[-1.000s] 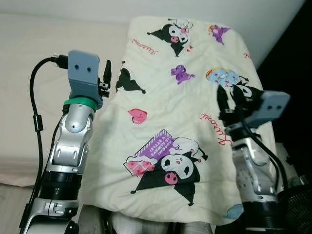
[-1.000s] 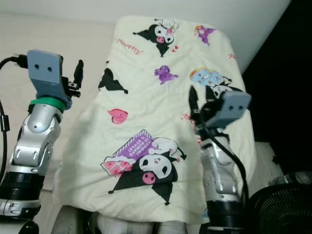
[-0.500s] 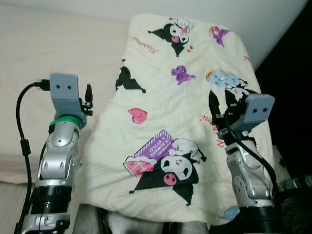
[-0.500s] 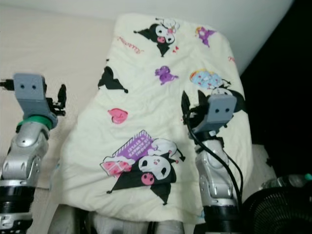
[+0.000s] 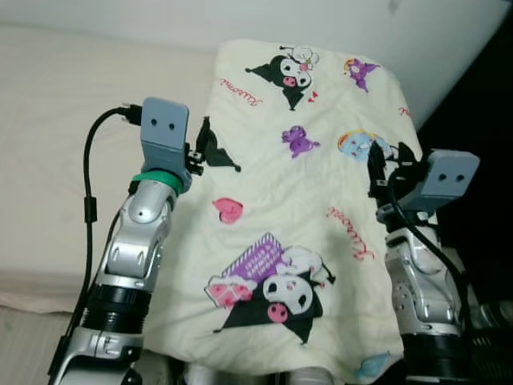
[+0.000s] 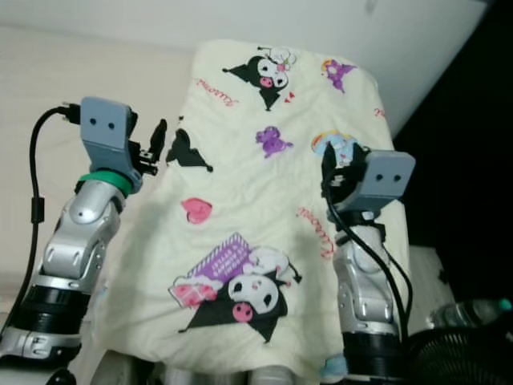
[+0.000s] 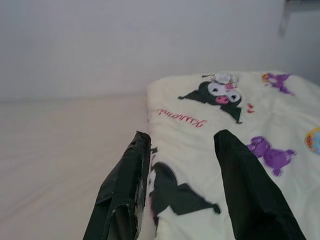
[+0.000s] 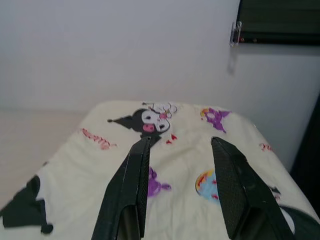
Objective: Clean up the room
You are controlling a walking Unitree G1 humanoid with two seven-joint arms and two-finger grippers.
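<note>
A cream blanket [image 5: 296, 208] printed with black-and-white cartoon characters lies spread along the right part of the bed, its near end hanging over the bed's edge. My left gripper [image 5: 202, 148] is raised at the blanket's left edge, fingers [image 7: 125, 185] open and empty. Over the blanket's right side hovers my right gripper [image 5: 388, 164], also open with nothing between its fingers [image 8: 130, 190]. Both wrist views look along the blanket [image 8: 170, 150] toward the wall.
The pale bed sheet [image 5: 56, 144] stretches to the left of the blanket. A white wall [image 5: 240, 20] runs behind the bed. A dark gap [image 5: 481, 120] lies to the right, with a black fan grille [image 6: 461, 353] low at the right corner.
The left arm has swung up and rightward to the blanket's left edge. The right arm has risen slightly. The camera view has shifted a little.
</note>
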